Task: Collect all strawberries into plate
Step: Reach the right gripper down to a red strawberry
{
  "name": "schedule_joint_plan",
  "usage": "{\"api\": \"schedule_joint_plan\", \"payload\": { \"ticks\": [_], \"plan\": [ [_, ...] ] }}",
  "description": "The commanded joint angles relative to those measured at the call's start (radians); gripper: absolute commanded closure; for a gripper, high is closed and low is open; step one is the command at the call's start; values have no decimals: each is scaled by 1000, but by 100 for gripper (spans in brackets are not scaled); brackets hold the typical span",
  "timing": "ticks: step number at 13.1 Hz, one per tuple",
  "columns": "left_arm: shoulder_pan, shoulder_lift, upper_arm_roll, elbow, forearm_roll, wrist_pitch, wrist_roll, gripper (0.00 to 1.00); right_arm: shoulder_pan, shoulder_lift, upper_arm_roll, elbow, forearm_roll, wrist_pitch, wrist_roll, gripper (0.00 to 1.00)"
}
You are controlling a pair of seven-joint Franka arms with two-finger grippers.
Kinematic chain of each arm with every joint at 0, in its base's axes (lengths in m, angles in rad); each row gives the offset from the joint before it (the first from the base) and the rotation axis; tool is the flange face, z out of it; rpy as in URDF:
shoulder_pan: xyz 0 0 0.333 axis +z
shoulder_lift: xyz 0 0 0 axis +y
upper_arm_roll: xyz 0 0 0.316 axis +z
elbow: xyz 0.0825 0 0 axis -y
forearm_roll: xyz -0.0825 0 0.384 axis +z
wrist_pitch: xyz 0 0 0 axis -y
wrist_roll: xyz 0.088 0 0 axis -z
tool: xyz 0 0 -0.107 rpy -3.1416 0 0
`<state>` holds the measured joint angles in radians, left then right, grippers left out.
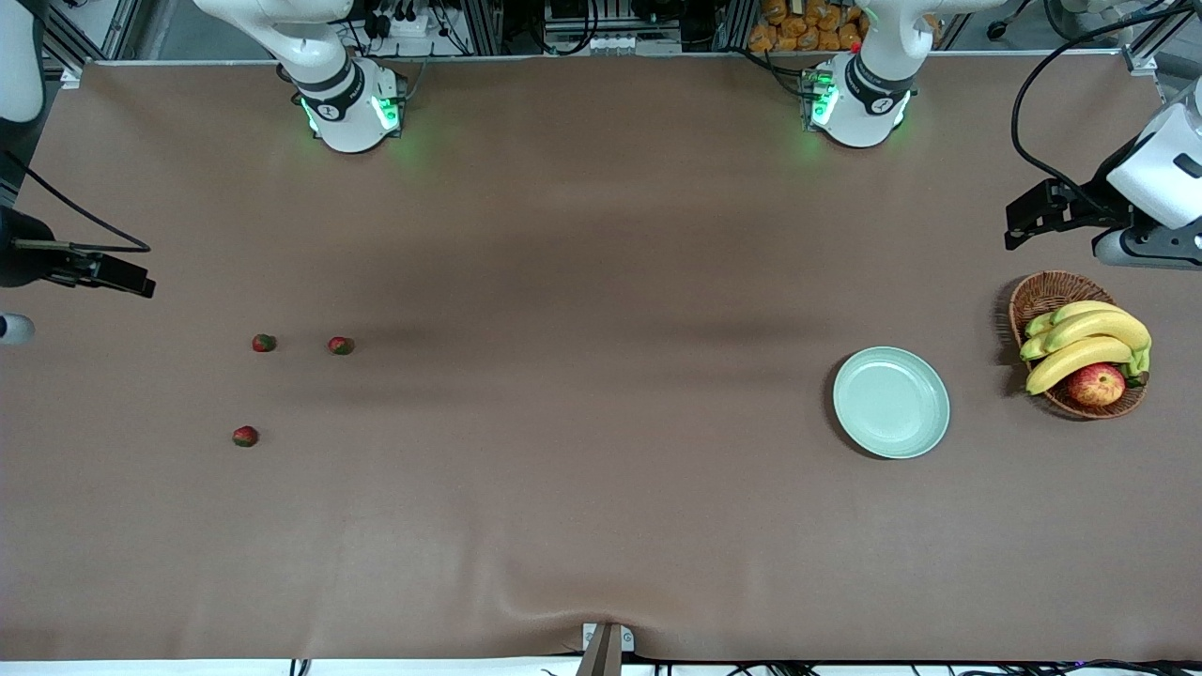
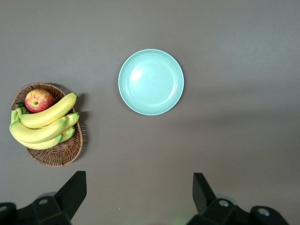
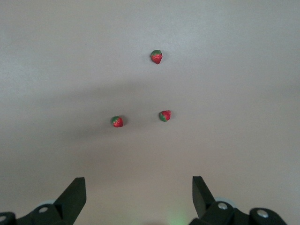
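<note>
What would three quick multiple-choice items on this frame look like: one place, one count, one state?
1. Where do the strawberries lie?
A. On the plate
B. On the table toward the right arm's end
C. In the basket

2. How many strawberries are in view?
A. Two
B. Three
C. Five

3. What state is the plate in?
A. Empty
B. Holding one strawberry
C. Upside down

Answers:
1 B: all lie on bare table at the right arm's end, apart from the plate and basket.
2 B: the front and right wrist views each show three.
3 A: it sits upright with nothing on it, beside the basket of bananas and an apple.
</note>
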<state>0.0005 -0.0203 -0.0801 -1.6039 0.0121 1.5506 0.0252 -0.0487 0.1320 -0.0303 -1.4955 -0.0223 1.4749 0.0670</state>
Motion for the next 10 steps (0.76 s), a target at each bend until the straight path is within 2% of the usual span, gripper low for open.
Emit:
{"api": "schedule_joint_plan", "payload": {
  "ticks": [1,7,10],
  "plan": [
    [-4,13,6,30,-6,-33,-1,0,10,-6,-10,26,15,-40,5,0],
    [1,14,5,45,0,-47,8,0,9,1,-10,17,15,-35,5,0],
    [1,14,9,44,-1,-66,13,0,15,32,-6,-44,15,13,4,0]
  ]
}}
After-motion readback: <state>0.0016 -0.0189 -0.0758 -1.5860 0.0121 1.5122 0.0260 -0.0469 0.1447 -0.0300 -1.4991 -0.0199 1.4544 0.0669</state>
